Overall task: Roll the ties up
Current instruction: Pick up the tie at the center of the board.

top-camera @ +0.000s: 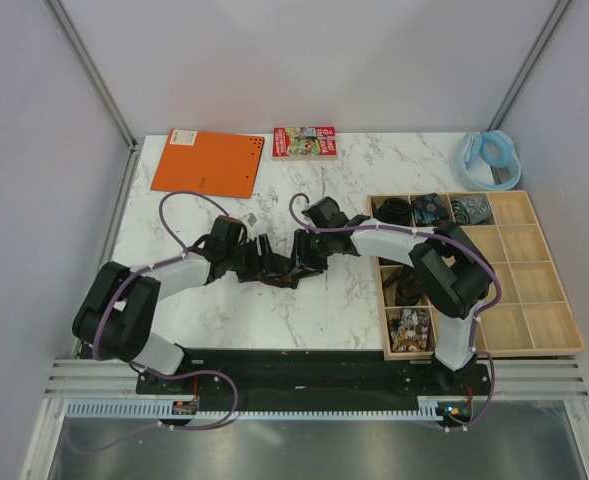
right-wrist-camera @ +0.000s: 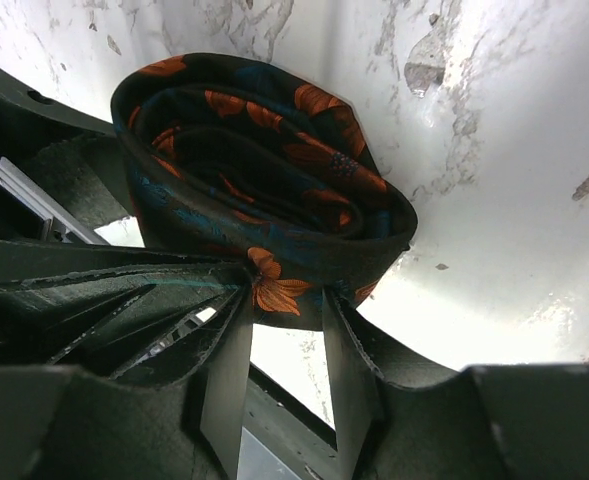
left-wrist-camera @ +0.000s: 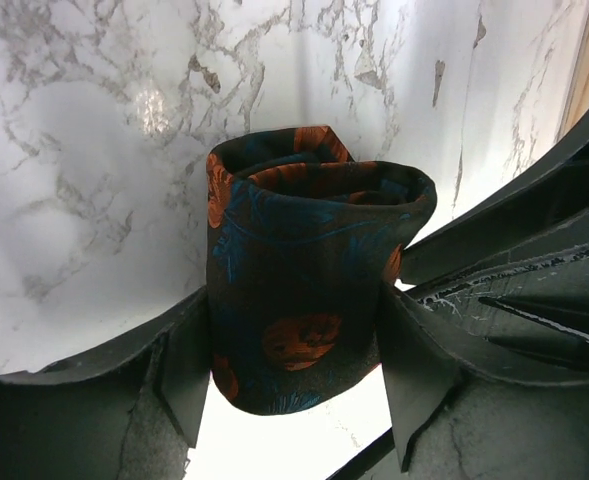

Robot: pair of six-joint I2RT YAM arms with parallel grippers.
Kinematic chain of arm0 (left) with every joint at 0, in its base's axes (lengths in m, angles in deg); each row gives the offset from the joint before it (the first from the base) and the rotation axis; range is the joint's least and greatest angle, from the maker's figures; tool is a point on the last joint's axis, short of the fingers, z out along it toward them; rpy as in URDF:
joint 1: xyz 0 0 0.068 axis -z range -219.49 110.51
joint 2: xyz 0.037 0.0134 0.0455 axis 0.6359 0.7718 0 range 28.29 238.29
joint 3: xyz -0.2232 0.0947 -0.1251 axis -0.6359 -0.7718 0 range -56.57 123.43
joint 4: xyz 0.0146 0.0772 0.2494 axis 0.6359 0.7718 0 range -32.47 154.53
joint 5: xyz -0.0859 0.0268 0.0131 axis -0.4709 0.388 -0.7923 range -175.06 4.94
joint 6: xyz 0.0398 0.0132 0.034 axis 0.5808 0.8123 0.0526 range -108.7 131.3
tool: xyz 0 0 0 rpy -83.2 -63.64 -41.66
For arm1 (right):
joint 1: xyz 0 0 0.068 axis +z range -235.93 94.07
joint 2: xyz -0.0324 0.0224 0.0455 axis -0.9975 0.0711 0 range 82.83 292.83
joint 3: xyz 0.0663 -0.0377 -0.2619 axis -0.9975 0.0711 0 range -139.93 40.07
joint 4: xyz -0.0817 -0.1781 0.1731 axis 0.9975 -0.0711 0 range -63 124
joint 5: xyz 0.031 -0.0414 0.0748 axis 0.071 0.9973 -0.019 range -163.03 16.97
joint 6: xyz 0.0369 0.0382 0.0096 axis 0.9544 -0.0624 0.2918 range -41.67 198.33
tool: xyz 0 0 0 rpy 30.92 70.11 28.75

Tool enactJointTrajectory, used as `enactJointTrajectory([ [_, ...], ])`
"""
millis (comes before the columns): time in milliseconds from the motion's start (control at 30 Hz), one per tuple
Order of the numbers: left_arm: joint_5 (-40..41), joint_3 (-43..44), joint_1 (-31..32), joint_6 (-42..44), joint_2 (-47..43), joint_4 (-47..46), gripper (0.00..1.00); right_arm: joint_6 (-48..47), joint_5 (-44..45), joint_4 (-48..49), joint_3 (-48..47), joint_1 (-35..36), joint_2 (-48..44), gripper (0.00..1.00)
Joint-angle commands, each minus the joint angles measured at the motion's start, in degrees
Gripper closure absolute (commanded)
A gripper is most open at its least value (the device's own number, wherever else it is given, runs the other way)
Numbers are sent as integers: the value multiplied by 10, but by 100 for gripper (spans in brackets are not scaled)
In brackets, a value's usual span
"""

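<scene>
A black tie with orange-red flowers (top-camera: 282, 268) is coiled small at the table's middle between both grippers. In the left wrist view the coil (left-wrist-camera: 304, 250) stands upright, and my left gripper (left-wrist-camera: 294, 365) is closing on its two sides. In the right wrist view the coil (right-wrist-camera: 264, 150) shows from its open end. My right gripper (right-wrist-camera: 286, 305) pinches the coil's lower edge. In the top view the left gripper (top-camera: 264, 263) and right gripper (top-camera: 300, 262) meet at the coil. Other coiled ties (top-camera: 431, 207) lie in the tray.
A wooden tray with compartments (top-camera: 534, 300) stands at the right, with coiled ties in its back row and left column (top-camera: 410, 328). An orange notebook (top-camera: 208, 162), a red printed box (top-camera: 304, 141) and a pale blue ring (top-camera: 488, 158) lie at the back.
</scene>
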Motion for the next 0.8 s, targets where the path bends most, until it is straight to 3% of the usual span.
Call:
enactJointTrajectory([
  [0,-19,-6,10,-29,29,-55,33,-11,13,14,-14,2,24,58],
  [300,-22,-13,21,-34,50,-84,48,-11,16,26,-13,0,51,59],
  [567,-34,-9,22,-31,56,-94,76,-12,13,35,-12,-6,60,59],
  [767,-24,8,24,-25,22,-50,88,-16,11,20,-22,-18,27,58],
])
